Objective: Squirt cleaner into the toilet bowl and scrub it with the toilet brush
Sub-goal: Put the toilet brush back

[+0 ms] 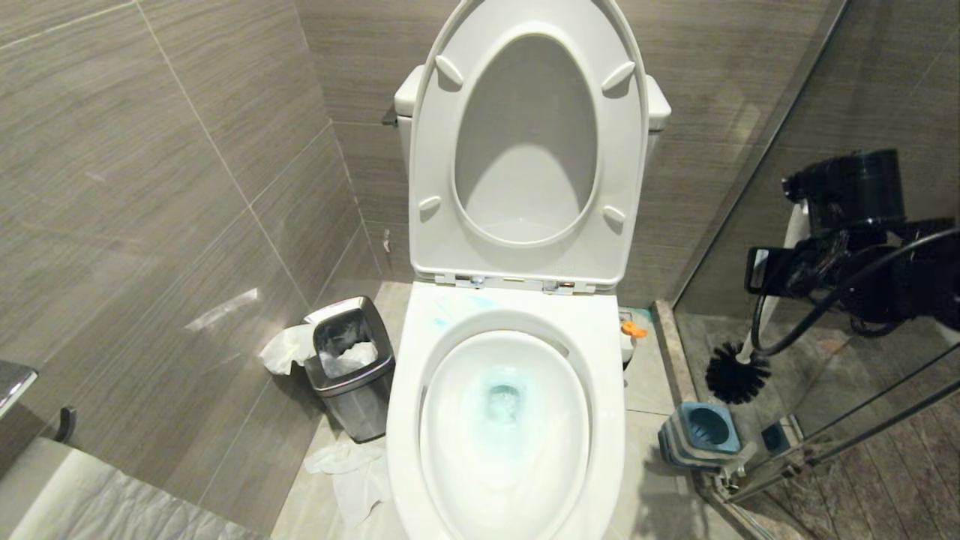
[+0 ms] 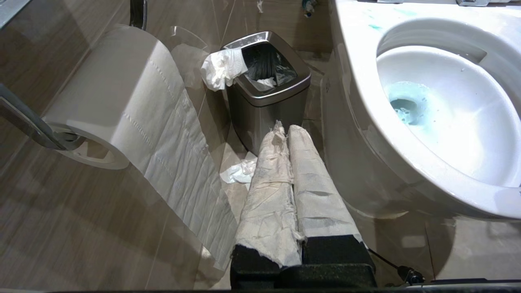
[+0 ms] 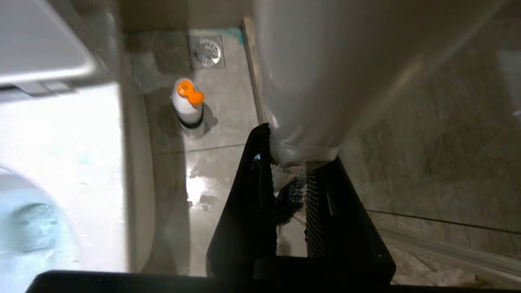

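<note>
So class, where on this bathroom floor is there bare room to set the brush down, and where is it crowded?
Free: the tile strip between the toilet bowl and the blue brush base, in front of the orange-capped bottle. Crowded: the other side, where the steel bin and crumpled paper fill the floor.

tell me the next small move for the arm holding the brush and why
Probably swing the right gripper left to bring the toilet brush over the toilet bowl. The brush hangs clear above its blue base, and the cleaner already tints the bowl's water, unscrubbed.
</note>
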### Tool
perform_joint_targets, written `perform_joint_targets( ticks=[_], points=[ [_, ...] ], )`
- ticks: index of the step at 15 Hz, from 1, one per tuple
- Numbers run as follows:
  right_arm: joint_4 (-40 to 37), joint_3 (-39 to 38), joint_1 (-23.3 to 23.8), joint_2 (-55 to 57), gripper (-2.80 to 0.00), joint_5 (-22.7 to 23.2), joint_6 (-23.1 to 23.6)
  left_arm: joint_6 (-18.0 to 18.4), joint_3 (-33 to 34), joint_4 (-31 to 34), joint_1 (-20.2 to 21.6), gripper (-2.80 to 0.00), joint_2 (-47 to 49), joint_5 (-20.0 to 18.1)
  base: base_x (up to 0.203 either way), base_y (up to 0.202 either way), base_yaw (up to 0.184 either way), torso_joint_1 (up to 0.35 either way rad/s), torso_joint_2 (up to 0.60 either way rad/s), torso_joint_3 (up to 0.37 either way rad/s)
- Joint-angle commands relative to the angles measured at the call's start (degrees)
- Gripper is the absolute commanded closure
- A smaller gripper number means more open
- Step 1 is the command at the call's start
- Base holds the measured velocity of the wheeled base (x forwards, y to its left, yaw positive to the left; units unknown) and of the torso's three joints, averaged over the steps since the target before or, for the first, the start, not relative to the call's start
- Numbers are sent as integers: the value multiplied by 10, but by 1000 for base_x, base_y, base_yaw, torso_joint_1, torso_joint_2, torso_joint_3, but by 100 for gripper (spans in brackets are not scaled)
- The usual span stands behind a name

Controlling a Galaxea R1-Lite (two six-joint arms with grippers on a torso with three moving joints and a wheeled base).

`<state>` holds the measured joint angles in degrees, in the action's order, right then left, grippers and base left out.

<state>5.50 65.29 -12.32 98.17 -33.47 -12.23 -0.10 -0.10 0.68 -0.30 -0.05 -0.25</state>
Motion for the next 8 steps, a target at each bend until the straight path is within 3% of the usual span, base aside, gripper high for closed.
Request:
perform_joint_targets(
  ticks=[1, 3, 8],
  points=[
    [189, -106, 44, 52, 0, 34, 13, 0, 0, 1, 0, 0, 0, 0, 0, 0, 0, 0, 0, 0],
    [279, -141, 79, 100, 0, 62, 23, 0, 0, 0, 0, 0, 0, 0, 0, 0, 0, 0, 0, 0],
    [375, -179, 133, 185, 0, 105, 20, 0, 0, 0, 0, 0, 0, 0, 0, 0, 0, 0, 0, 0]
  ],
)
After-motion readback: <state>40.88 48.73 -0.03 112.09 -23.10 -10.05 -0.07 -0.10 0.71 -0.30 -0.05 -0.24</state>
